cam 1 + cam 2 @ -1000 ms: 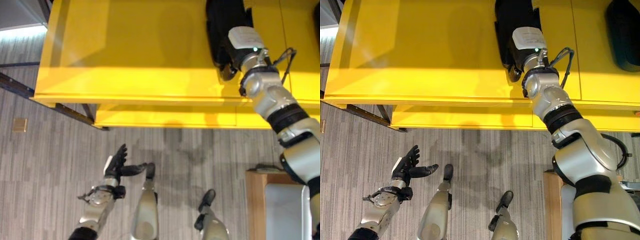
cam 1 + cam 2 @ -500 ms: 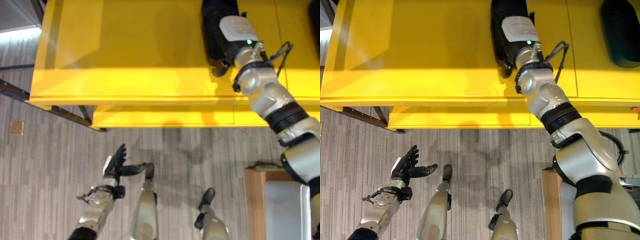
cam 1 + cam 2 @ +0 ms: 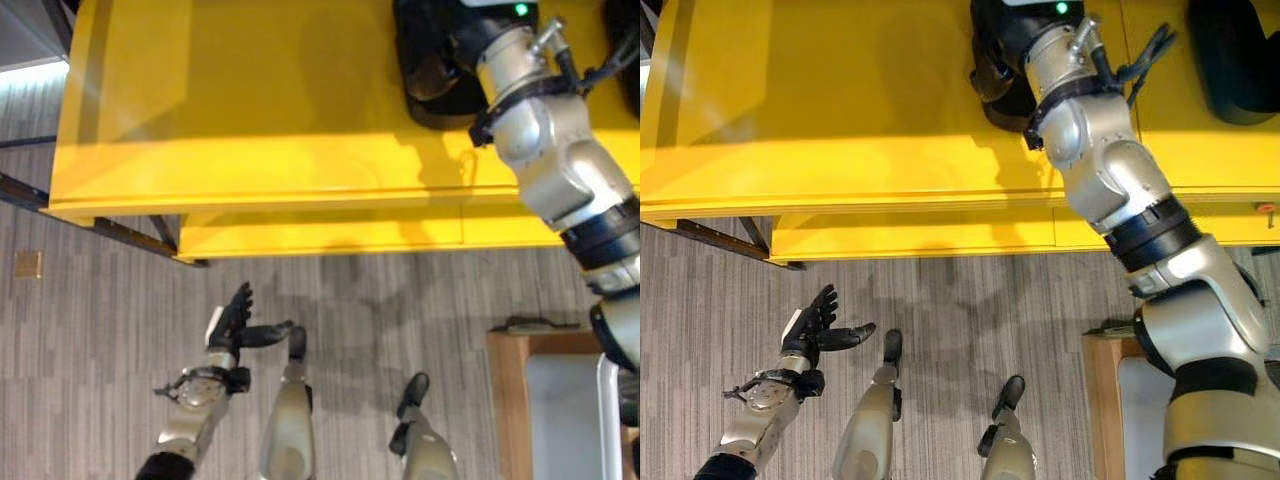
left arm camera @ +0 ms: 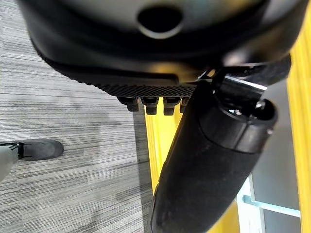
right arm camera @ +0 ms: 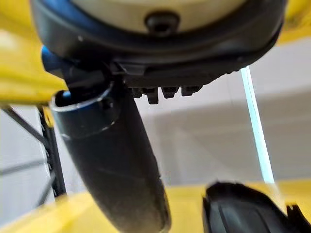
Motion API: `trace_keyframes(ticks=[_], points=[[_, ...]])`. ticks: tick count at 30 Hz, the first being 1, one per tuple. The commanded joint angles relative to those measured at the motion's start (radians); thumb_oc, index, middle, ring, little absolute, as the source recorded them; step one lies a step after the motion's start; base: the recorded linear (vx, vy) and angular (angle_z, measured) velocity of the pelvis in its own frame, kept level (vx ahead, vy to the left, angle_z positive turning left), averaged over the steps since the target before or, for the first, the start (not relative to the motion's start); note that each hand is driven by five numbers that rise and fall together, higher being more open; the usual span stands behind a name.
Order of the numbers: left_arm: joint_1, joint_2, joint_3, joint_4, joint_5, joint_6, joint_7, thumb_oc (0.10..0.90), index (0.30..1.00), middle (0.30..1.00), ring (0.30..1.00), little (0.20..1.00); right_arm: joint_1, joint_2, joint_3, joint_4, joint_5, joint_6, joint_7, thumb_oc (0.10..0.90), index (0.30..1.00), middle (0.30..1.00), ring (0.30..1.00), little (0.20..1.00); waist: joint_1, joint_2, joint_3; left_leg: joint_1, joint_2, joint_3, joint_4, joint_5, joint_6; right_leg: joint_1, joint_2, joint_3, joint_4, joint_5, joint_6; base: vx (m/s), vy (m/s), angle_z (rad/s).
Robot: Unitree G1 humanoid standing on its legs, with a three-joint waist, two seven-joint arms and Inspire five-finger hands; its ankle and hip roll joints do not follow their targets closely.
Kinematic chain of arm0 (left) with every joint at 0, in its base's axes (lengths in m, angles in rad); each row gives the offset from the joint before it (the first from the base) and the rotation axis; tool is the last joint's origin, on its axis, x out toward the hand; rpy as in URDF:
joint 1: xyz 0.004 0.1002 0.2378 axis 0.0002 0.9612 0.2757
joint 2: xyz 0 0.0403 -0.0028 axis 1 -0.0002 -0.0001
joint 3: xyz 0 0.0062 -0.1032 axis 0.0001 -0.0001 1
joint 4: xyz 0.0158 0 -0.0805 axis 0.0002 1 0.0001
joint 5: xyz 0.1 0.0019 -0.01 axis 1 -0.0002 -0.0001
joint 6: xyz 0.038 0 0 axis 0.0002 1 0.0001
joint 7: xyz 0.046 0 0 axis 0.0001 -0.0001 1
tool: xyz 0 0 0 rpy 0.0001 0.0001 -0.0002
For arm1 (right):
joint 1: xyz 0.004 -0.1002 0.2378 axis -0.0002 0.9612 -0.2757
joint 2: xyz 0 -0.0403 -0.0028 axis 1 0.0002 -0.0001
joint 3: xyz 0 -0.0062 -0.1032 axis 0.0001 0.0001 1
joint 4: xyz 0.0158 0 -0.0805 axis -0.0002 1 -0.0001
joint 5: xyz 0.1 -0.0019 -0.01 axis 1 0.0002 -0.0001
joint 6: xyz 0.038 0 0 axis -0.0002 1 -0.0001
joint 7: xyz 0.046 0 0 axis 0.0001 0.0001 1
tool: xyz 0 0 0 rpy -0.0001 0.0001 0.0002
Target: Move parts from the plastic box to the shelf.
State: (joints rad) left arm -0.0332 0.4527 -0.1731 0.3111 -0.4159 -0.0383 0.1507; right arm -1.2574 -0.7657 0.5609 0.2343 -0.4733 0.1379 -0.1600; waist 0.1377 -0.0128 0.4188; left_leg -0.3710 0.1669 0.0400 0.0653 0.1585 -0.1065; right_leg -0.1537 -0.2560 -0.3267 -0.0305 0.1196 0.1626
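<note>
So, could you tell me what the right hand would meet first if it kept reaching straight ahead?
Probably the grey wall behind the yellow shelf, ahead of the right hand; depth is unclear.

Floor point(image 3: 100, 330) was grey striped carpet w/ a small tan square point(image 3: 28, 264) set in it. Dark metal bars point(image 3: 60, 205) ran diagonally under yellow furniture at left. Wooden unit point(image 3: 520, 400) stood at lower right; bright light strip point(image 3: 30, 72) upper left.

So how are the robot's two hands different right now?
The left hand hangs low over the grey floor, fingers straight and spread, holding nothing. The right hand is stretched out over the yellow shelf, by a black part lying there; its fingers are hard to read. Both hands are dark, on silver-grey arms.
</note>
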Motion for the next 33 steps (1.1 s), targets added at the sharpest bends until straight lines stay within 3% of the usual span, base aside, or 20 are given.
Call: trace_keyframes(ticks=[1,5,8,10,13,18,21,28,30,33], points=[[0.010,0.024,0.032,-0.062,0.063,-0.031,0.027,0.900,1.000,1.000,1.000,1.000,-0.007,-0.060,-0.104,-0.101,-0.088,-0.020,-0.095,0.900,1.000,1.000,1.000,1.000,-0.005,-0.013,-0.057,0.031,-0.035,0.021,0.026,-0.041,0.051,-0.072,0.029,0.037,0.216,-0.091,-0.069,-0.01,-0.025,-0.08],[0.022,0.015,0.041,-0.063,0.079,-0.026,0.026,0.900,1.000,1.000,1.000,1.000,0.117,-0.051,-0.187,-0.189,-0.090,-0.037,-0.096,0.900,1.000,1.000,1.000,1.000,-0.014,-0.017,-0.066,0.045,-0.029,0.025,0.017,-0.038,0.049,-0.059,0.036,0.041,0.200,-0.088,-0.069,0.00,-0.016,-0.04],[0.038,-0.008,0.052,-0.055,0.109,-0.012,0.016,0.900,1.000,1.000,1.000,1.000,0.362,-0.010,-0.305,-0.304,-0.064,-0.076,-0.086,0.900,1.000,1.000,1.000,1.000,-0.040,-0.026,-0.093,0.092,-0.012,0.040,-0.035,-0.017,0.040,-0.026,0.059,0.056,0.147,-0.073,-0.068,0.00,-0.071,-0.05],[0.043,-0.013,0.054,-0.051,0.115,-0.008,0.012,0.900,1.000,1.000,1.000,1.000,0.418,0.004,-0.334,-0.326,-0.050,-0.081,-0.084,0.900,1.000,1.000,1.000,1.000,-0.046,-0.027,-0.099,0.105,-0.007,0.043,-0.050,-0.011,0.037,-0.015,0.064,0.058,0.133,-0.070,-0.068,0.01,-0.043,-0.09],[0.056,-0.046,0.054,-0.032,0.130,0.000,0.003,0.900,1.000,1.000,1.000,1.000,0.664,0.123,-0.426,-0.384,0.059,-0.123,-0.099,0.900,1.000,1.000,1.000,1.000,-0.080,-0.029,-0.131,0.164,0.015,0.071,-0.118,0.018,0.022,0.024,0.089,0.073,0.075,-0.049,-0.064,0.03,-0.072,-0.18],[0.088,-0.073,0.063,-0.017,0.151,0.001,0.000,0.900,1.000,1.000,1.000,1.000,0.865,0.195,-0.479,-0.447,0.096,-0.166,-0.086,0.900,1.000,1.000,1.000,1.000,-0.116,-0.032,-0.177,0.205,0.060,0.113,-0.153,0.039,-0.002,0.057,0.128,0.105,0.011,-0.028,-0.065,-0.01,-0.072,-0.25],[0.104,-0.095,0.084,-0.001,0.175,-0.004,-0.004,0.900,1.000,1.000,1.000,1.000,1.013,0.197,-0.535,-0.502,0.079,-0.205,-0.077,0.900,1.000,1.000,1.000,1.000,-0.146,-0.028,-0.212,0.225,0.110,0.141,-0.153,0.064,-0.034,0.077,0.164,0.115,0.010,-0.046,-0.075,-0.02,-0.145,-0.31],[0.149,-0.134,0.103,0.015,0.196,-0.008,-0.013,0.900,1.000,1.000,1.000,1.000,1.199,0.181,-0.599,-0.548,0.058,-0.244,-0.052,0.900,1.000,1.000,1.000,1.000,-0.185,-0.007,-0.241,0.308,0.187,0.176,-0.153,0.100,-0.045,0.117,0.239,0.140,0.072,-0.129,-0.129,-0.01,-0.150,-0.19],[0.153,-0.139,0.109,0.014,0.197,-0.011,-0.010,0.900,1.000,1.000,1.000,1.000,1.213,0.178,-0.605,-0.550,0.061,-0.249,-0.052,0.900,1.000,1.000,1.000,1.000,-0.181,-0.006,-0.239,0.323,0.189,0.175,-0.153,0.112,-0.036,0.119,0.249,0.156,0.076,-0.132,-0.138,-0.02,-0.137,-0.34],[0.164,-0.159,0.122,0.018,0.189,-0.017,-0.007,0.900,1.000,1.000,1.000,1.000,1.253,0.159,-0.619,-0.523,0.084,-0.266,-0.045,0.900,1.000,1.000,1.000,1.000,-0.160,-0.027,-0.209,0.265,0.104,0.008,0.001,0.101,0.004,0.143,0.248,0.206,0.066,-0.123,-0.162,-0.06,-0.121,-0.43]])
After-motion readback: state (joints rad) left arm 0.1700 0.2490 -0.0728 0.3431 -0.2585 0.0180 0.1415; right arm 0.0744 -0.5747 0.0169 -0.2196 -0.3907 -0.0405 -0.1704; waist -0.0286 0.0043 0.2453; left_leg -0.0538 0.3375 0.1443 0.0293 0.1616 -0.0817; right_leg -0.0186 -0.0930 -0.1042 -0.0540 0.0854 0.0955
